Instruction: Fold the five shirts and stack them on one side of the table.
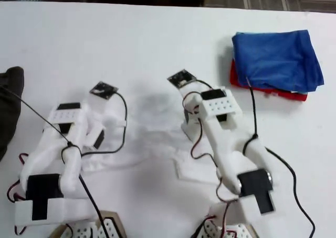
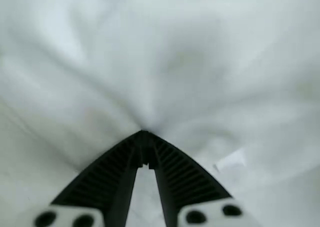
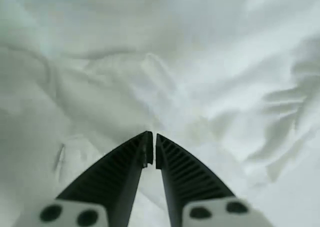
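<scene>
A white shirt (image 1: pixel 153 129) lies crumpled on the white table between my two arms. My left gripper (image 1: pixel 101 129) is down on its left part; in the left wrist view the gripper (image 2: pixel 144 135) is shut, with white shirt cloth (image 2: pixel 165 72) puckering at the tips. My right gripper (image 1: pixel 191 120) rests on the shirt's right part, and in the right wrist view it (image 3: pixel 150 137) is nearly shut, with no cloth between its fingers. A folded blue shirt (image 1: pixel 277 60) sits on a folded red shirt (image 1: pixel 273 93) at the far right.
A dark shirt (image 1: pixel 10 101) lies bunched at the table's left edge. Cables run along both arms. The table's far edge (image 1: pixel 157 5) is at the top, with dark floor beyond it.
</scene>
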Robot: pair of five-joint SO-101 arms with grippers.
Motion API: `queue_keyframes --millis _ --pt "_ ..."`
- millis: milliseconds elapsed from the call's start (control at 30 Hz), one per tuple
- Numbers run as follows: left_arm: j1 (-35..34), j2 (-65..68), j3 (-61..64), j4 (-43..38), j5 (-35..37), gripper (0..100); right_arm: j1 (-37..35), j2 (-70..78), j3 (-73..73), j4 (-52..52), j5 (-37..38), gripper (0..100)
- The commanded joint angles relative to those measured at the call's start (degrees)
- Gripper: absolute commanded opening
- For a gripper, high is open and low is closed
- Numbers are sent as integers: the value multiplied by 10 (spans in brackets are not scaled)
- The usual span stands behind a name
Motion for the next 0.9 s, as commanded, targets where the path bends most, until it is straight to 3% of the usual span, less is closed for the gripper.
queue_keyframes --millis 0,200,433,633,867 --pt "2 0 20 18 8 27 -4 -88 16 27 30 19" --pt "3 0 20 19 9 27 -14 -151 13 -53 31 19" --pt "2 0 24 15 10 27 -100 -36 -28 -143 -15 20" --pt "2 0 24 15 10 27 -112 96 -113 -131 -15 19" --pt "-16 -57 66 -20 31 27 -131 135 -128 -10 -11 19"
